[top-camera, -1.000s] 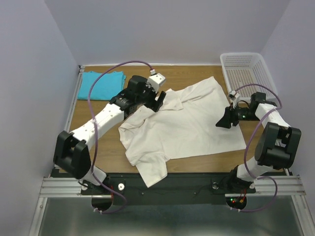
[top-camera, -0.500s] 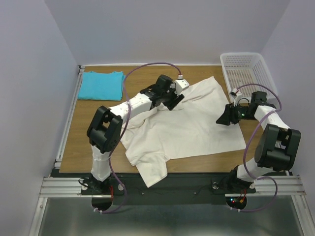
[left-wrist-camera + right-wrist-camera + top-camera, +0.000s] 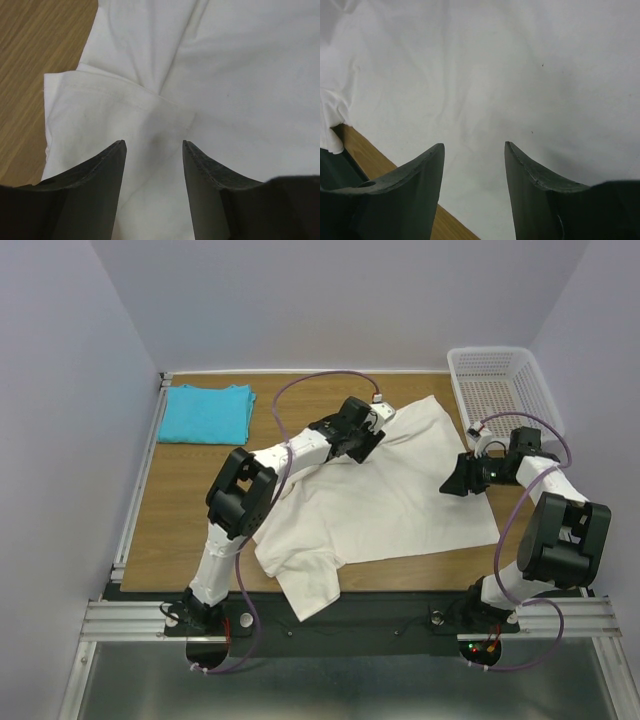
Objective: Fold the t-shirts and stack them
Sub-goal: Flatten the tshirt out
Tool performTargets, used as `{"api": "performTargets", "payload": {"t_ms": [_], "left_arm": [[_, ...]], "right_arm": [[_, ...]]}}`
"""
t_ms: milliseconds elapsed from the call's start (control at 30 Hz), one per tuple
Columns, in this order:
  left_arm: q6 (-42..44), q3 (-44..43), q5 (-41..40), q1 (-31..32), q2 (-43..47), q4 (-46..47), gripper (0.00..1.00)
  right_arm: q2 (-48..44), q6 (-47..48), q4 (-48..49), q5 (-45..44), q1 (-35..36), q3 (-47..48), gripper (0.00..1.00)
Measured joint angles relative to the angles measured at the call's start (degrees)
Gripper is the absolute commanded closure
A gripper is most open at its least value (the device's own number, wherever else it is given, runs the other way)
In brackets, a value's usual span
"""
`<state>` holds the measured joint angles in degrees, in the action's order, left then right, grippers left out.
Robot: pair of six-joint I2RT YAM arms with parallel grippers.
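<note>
The large cream t-shirt [image 3: 390, 505] lies spread and rumpled across the middle of the table, one sleeve hanging over the near edge. The turquoise t-shirt [image 3: 208, 412] lies folded at the far left corner. My left gripper [image 3: 364, 446] is open and empty over the cream shirt's upper part. In the left wrist view, my left gripper [image 3: 154, 145] hovers above a folded sleeve [image 3: 100, 107]. My right gripper [image 3: 449, 484] is open and empty at the shirt's right side. In the right wrist view, my right gripper [image 3: 474, 146] is just over the flat cloth [image 3: 485, 65].
A white perforated basket [image 3: 500, 390] stands at the far right corner. Bare wooden table [image 3: 190, 500] shows left of the cream shirt, and also in the left wrist view [image 3: 35, 55]. The purple walls close in on three sides.
My left arm has swung right, from the shirt's left shoulder to its upper middle, still open. My right gripper has barely moved.
</note>
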<state>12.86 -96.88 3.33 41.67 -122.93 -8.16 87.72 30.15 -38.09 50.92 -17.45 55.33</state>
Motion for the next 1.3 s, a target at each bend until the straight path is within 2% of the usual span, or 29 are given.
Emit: {"api": "performTargets", "payload": {"t_ms": [300,467,600,733,1033,1233,1267,1300], "left_arm": [[-1.44,-1.42,-2.05,0.35,-3.04,-1.75,0.48],[-1.62,-1.42,-2.32,0.35,-3.76,-1.92,0.66],[-1.55,-1.53,-2.36,0.35,-4.83,-1.97,0.74],[-1.42,-2.05,-3.48,0.35,-6.03,-2.58,1.0],[-1.16,-2.23,-5.84,0.28,-5.42,-2.6,1.0],[-1.68,1.79,-6.21,-1.03,1.29,-1.2,1.0],[-1.88,2.21,-5.86,-1.62,2.89,-1.03,0.77],[-2.08,2.38,-5.66,-2.34,4.2,-0.83,0.63]], "right_arm": [[0.0,-0.2,0.07,-0.37,0.0,0.0,0.43],[0.0,-0.22,0.07,-0.42,0.0,0.0,0.43],[0.0,-0.24,0.07,-0.55,0.0,0.0,0.43],[0.0,-0.24,0.07,-0.57,0.0,0.0,0.43],[0.0,-0.22,0.11,-0.59,0.0,0.0,0.43],[0.0,-0.22,0.13,-0.87,0.0,0.0,0.43],[0.0,-0.22,0.13,-0.92,0.0,0.0,0.43],[0.0,-0.22,0.13,-0.96,0.0,0.0,0.43]]}}
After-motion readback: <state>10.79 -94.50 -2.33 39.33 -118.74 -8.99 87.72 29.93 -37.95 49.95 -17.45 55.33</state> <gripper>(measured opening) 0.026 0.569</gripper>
